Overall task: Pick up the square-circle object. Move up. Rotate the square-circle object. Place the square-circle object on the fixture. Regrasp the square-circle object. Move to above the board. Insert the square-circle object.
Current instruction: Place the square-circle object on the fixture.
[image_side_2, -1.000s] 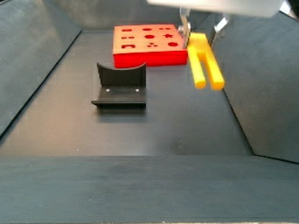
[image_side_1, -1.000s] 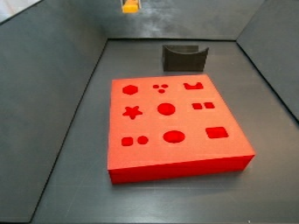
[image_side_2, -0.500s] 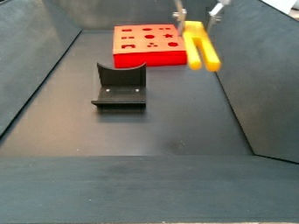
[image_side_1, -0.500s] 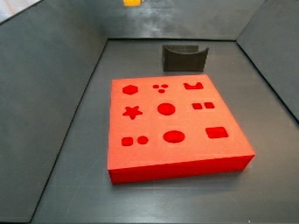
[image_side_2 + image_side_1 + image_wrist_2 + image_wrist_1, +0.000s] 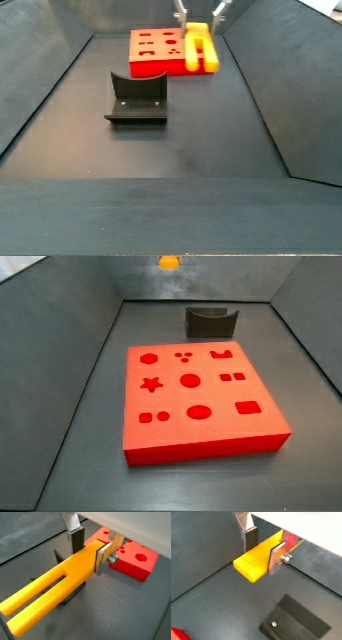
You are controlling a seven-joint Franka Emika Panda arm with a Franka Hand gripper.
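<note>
Both wrist views show the gripper (image 5: pixel 262 548) clamped on the square-circle object (image 5: pixel 53 592), its silver fingers (image 5: pixel 277 558) pressed against opposite sides of the yellow peg; the two bars jut out past the jaws, above the dark floor; the fixture (image 5: pixel 296 624) and the board (image 5: pixel 135 556) lie below. Side views: the peg (image 5: pixel 199 48) hangs over the floor; the fixture (image 5: pixel 136 100) stands nearby on the floor; elsewhere only the peg's tip (image 5: pixel 168 262) shows above the fixture (image 5: pixel 210 322).

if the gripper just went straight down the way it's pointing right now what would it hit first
Probably the bare floor between the fixture and the board. The gripper, shut on the square-circle object, hangs there; depth is unclear.
</note>
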